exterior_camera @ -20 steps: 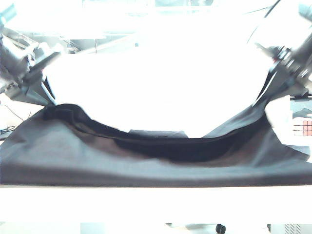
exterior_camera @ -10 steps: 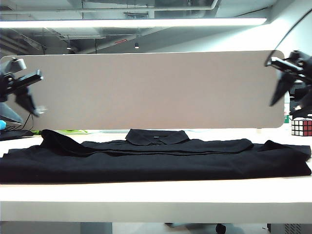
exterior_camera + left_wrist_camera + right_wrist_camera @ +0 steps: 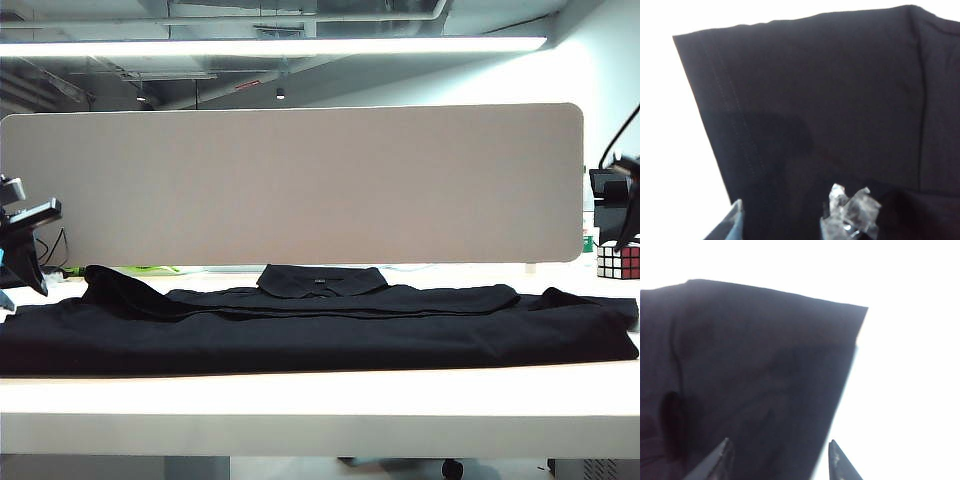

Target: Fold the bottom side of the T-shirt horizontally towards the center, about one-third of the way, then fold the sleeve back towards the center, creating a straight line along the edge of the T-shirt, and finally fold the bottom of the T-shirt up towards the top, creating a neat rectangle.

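Note:
The black T-shirt (image 3: 320, 335) lies flat across the table in folded layers, its collar (image 3: 322, 280) at the back middle. A long straight edge of an upper layer (image 3: 340, 298) runs just in front of the collar; whether that is the bottom of the T-shirt I cannot tell. My left gripper (image 3: 30, 240) hangs open at the far left, just off the shirt's end. In the left wrist view it (image 3: 785, 220) stands over a stitched black corner (image 3: 730, 115), holding nothing. My right gripper (image 3: 615, 205) is open at the far right; it (image 3: 780, 457) hovers over another cloth corner (image 3: 840, 325).
A grey partition panel (image 3: 300, 180) stands behind the table. A Rubik's cube (image 3: 618, 262) sits at the back right, close to the right gripper. Something green (image 3: 150, 269) lies behind the shirt at the left. The table's front edge (image 3: 320, 400) runs below the shirt.
A few seconds ago both grippers held the cloth's ends raised. They have opened and let go, the shirt has dropped flat, and both grippers have swung outward and lower towards the sides.

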